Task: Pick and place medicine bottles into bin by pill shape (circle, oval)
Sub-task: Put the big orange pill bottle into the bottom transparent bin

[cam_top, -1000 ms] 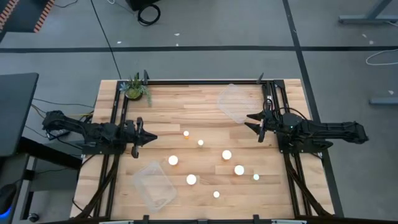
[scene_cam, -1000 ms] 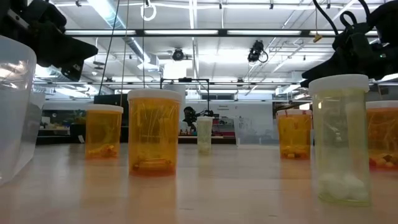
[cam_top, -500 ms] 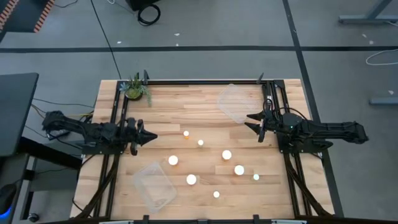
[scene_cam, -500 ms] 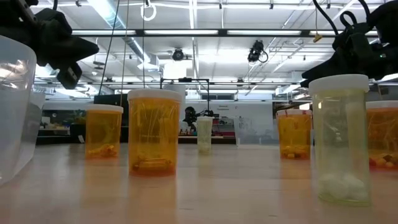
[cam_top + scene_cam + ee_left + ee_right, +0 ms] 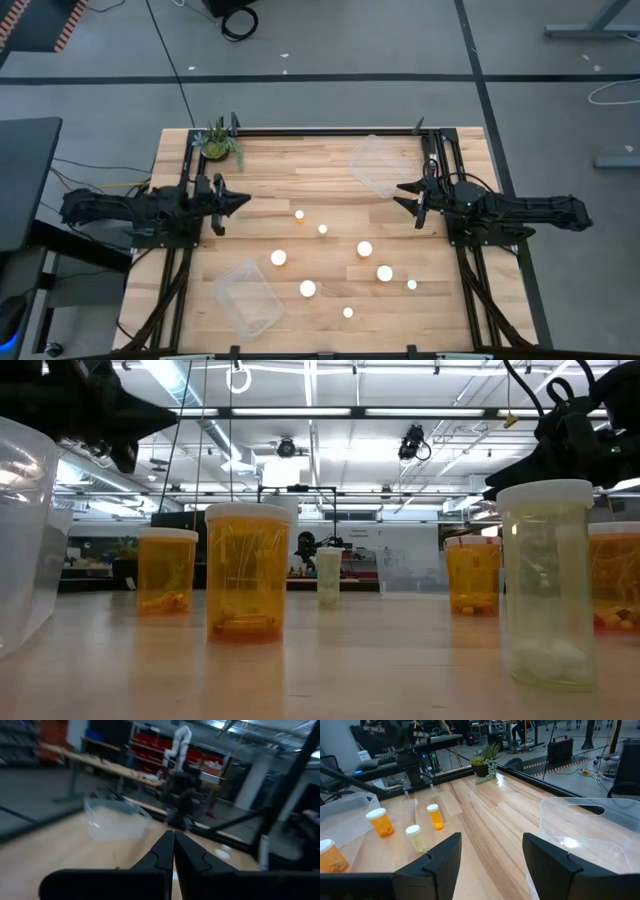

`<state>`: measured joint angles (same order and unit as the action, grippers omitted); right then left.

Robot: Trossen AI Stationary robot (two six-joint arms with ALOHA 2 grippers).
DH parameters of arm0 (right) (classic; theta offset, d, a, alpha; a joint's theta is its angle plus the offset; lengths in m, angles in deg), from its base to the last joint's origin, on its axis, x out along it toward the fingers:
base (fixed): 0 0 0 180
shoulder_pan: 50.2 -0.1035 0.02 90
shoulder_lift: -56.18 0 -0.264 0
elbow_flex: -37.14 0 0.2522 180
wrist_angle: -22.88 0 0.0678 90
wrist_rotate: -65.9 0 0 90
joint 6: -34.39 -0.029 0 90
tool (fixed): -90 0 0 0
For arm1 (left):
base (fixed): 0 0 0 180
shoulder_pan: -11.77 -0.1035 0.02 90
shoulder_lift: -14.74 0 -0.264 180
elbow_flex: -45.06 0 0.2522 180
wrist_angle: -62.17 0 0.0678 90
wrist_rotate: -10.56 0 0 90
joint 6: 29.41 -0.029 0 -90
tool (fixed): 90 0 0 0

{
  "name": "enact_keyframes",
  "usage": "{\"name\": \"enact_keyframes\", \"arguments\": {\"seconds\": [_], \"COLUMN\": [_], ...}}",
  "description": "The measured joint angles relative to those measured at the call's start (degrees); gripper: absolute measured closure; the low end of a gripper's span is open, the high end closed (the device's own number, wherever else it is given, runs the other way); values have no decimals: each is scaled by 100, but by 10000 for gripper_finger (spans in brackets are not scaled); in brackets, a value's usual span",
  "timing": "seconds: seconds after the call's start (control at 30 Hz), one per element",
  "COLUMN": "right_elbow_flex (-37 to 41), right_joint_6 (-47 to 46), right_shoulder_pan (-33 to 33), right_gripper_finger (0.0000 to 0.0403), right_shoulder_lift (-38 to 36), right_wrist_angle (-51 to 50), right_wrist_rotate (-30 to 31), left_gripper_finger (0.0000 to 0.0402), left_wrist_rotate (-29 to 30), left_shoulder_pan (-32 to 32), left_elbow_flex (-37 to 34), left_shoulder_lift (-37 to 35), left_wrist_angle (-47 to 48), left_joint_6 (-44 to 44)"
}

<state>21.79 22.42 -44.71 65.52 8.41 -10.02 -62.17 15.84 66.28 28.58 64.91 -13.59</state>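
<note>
Several small medicine bottles with white caps stand upright on the wooden table point(image 5: 330, 170), spread from one at the far side point(image 5: 299, 214) to one at the near side point(image 5: 348, 313); most are orange point(image 5: 246, 570), a few are pale point(image 5: 545, 585). My left gripper point(image 5: 243, 200) is shut and empty, raised at the table's left side, left of the bottles. My right gripper point(image 5: 398, 196) is open and empty above the table's right side, beside the far clear bin point(image 5: 378, 165); its wrist view point(image 5: 491, 840) looks at bottles point(image 5: 381, 822).
A second clear bin point(image 5: 250, 297) lies at the near left. A small potted plant point(image 5: 218, 142) stands at the far left corner. Black rails point(image 5: 440, 160) run along the table's left, right and far edges. Bare wood lies between the far bin and the plant.
My left gripper has moved toward the table's far edge and risen; in the low view it stands higher than before. The right arm and the bottles have kept still.
</note>
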Motion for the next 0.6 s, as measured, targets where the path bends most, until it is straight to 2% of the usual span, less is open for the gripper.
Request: {"name": "enact_keyframes", "arguments": {"seconds": [0.37, 0.47, 0.6], "right_elbow_flex": [0, 1, 0], "right_joint_6": [-2, 0, -2], "right_shoulder_pan": [-2, -1, 0], "right_gripper_finger": [185, 185, 185], "right_shoulder_lift": [0, 0, 0], "right_wrist_angle": [0, 0, 0], "right_wrist_rotate": [0, 0, 0], "left_gripper_finger": [382, 387, 390], "left_wrist_rotate": [75, 73, 72], "left_shoulder_pan": [-763, -937, -1046], "left_elbow_flex": [143, 145, 145], "left_shoulder_lift": [889, 1299, 1852], "left_wrist_angle": [-552, -1000, -1140], "left_joint_6": [-1914, -1764, -1315]}}
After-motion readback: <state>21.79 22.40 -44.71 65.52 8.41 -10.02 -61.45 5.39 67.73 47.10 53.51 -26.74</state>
